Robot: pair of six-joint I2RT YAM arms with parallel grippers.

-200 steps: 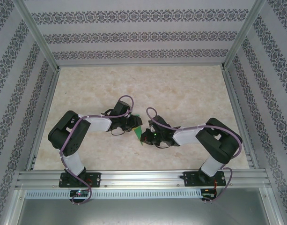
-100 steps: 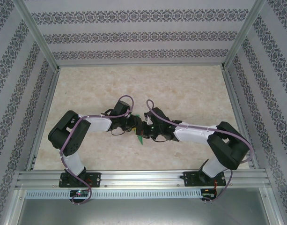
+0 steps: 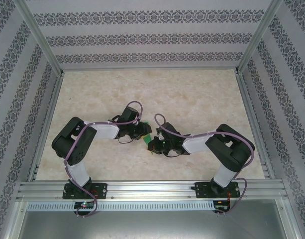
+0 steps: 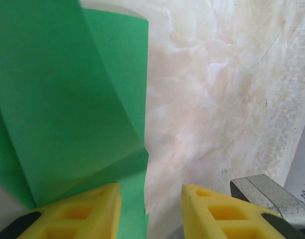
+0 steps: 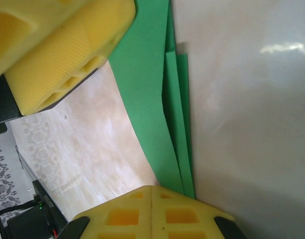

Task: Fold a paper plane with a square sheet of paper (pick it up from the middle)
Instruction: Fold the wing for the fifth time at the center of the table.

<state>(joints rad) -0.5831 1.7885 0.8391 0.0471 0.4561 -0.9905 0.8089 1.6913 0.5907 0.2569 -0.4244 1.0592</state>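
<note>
A sheet of thin, bright green paper, already creased into overlapping layers, lay on the pale marbled tabletop. It sat directly at the left gripper and ran from there toward the arm bases.

In the left wrist view, the left gripper's two yellow ribbed fingers stood apart, with bare tabletop visible in the gap between them. The green paper spread ahead of the finger on the left of that picture and appeared to pass beneath its tip. One straight edge of the sheet ran down into the gap, and a diagonal fold crossed its surface. Nothing was clamped between the fingers.

The right gripper sat just beside the left gripper, on the side nearer the arm bases, with the paper between the two. Its yellow pads were pressed flat together with no gap. In the right wrist view, three stacked green edges came down to the tip of the pad on the right of that picture. They did not enter the seam between the pads, and I could not tell whether that tip bore down on them. One of the left gripper's fingers also appeared in that view, close above the upper end of the sheet.
</note>
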